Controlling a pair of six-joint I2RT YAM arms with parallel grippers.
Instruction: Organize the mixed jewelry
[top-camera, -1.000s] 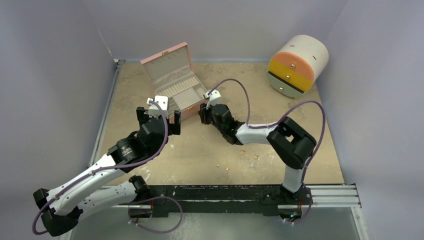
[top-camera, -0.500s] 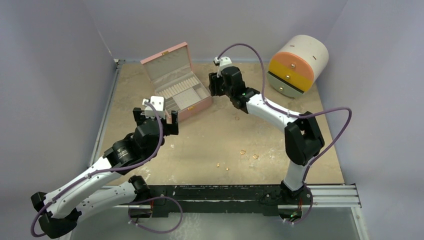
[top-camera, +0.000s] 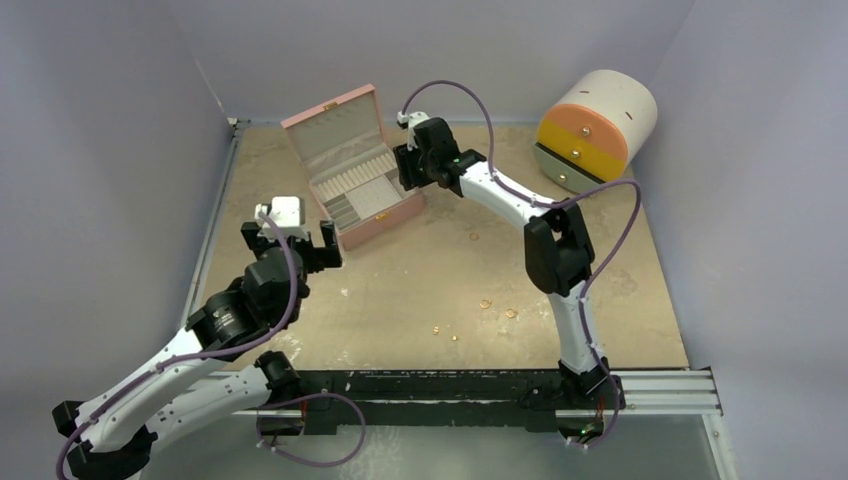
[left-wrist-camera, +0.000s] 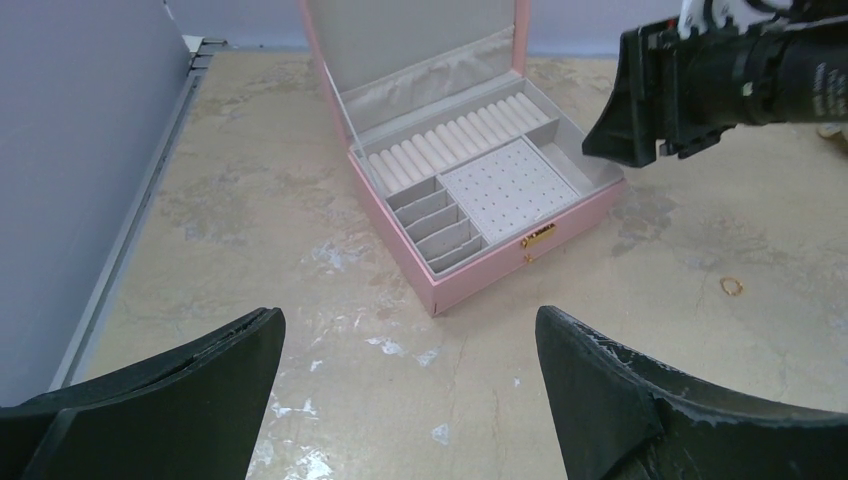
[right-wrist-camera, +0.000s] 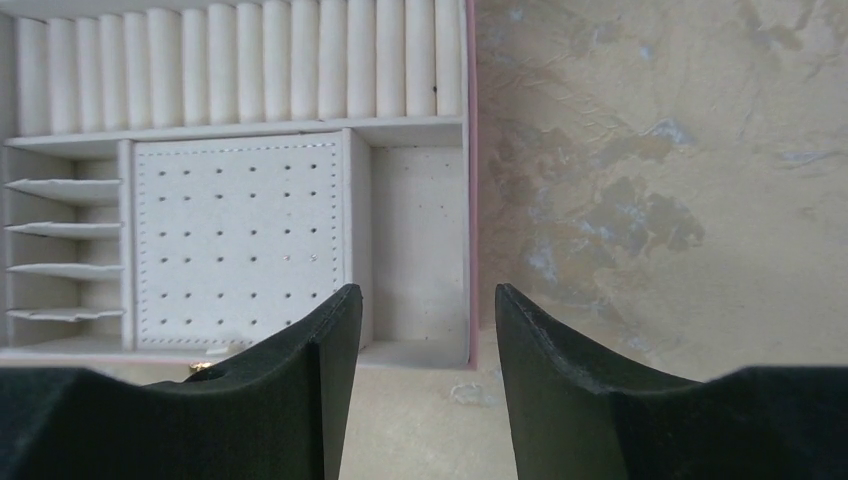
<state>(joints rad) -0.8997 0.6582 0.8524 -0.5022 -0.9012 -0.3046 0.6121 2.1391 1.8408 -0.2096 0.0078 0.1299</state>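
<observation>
Right pincer (top-camera: 404, 170) shifted over box (top-camera: 386, 222); jewelry (top-camera: 485, 303) well apart

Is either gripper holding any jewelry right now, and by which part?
Nothing is held. The left gripper has its fingers spread wide and empty; the right gripper is open, empty, over the pink box.

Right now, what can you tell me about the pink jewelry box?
The pink box sits angled toward the far left of the table, lid open and leaning back. Pale lining: ring rolls across the back, a perforated stud panel flanked by narrow slots and an open compartment that looks empty. Gold clasp in front. The right gripper hangs above it, jaws open.
</observation>
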